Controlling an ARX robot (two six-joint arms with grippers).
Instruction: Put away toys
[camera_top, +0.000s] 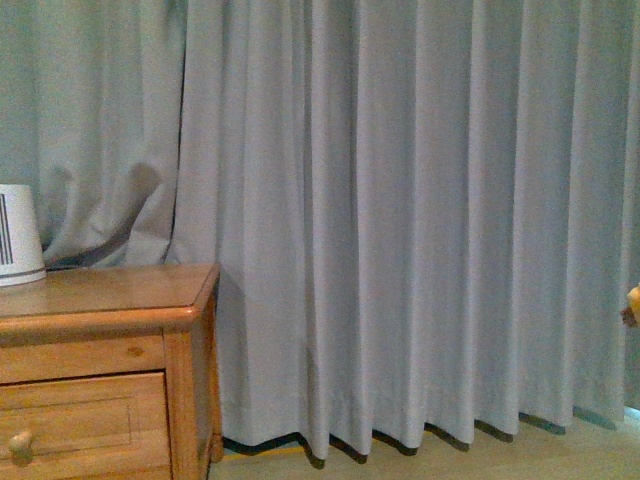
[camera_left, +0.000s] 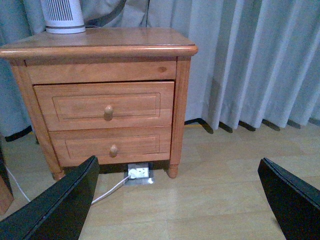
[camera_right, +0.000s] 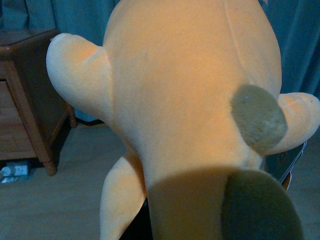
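Left gripper (camera_left: 177, 160): hovering low over the wood floor (camera_left: 225, 190), facing the nightstand (camera_left: 100, 50); jaws standing wide apart, gripping nothing.
Right gripper: fingers hiding behind the toy, cannot tell how the jaws are standing.
Plush toy (camera_right: 185, 100): filling the right wrist view, hanging clear of the floor, stubby limbs sticking out, curtain behind it.
Nightstand: standing against the grey curtain (camera_top: 400, 220), showing two knobbed drawers, white slatted appliance (camera_left: 62, 17) sitting on top.
Socket box (camera_left: 138, 173): lying under the nightstand, white cable trailing off.

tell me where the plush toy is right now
The plush fills the right wrist view, up off the floor, with the nightstand behind it. In the front view only a sliver shows at the right edge, beside the curtain.
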